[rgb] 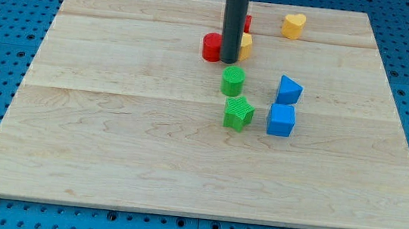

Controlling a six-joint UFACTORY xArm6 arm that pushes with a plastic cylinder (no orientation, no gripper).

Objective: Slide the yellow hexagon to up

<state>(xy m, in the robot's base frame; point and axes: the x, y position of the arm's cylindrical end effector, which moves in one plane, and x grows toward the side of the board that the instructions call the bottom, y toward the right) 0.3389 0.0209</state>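
Where the rod comes down from the view's top, my tip [228, 61] rests on the tabletop [111, 135] in its upper middle part. The end effector is only this straight dark rod, so it has nothing to spread or press together and it pinches nothing.

The yellow hexagon [246, 46] sits just to the view's right of my tip, mostly hidden behind the rod; only its right edge shows, and it looks to be touching the rod, though I cannot tell for sure. Its shape is too covered for me to confirm from here.

A red cylinder [211, 47] lies just to the view's left of my tip, close against the rod. A sliver of another red block [247, 23] peeks out behind the rod, above the yellow hexagon; its shape is hidden.

Farther toward the view's top right of my tip, well apart, lies a yellow heart [293, 25].

Just below my tip stands a green cylinder [232, 81], and below that a green star [239, 113]. Down and to the view's right of my tip sit a blue block with a slanted top [288, 90] and, right under it, a blue cube [281, 120].
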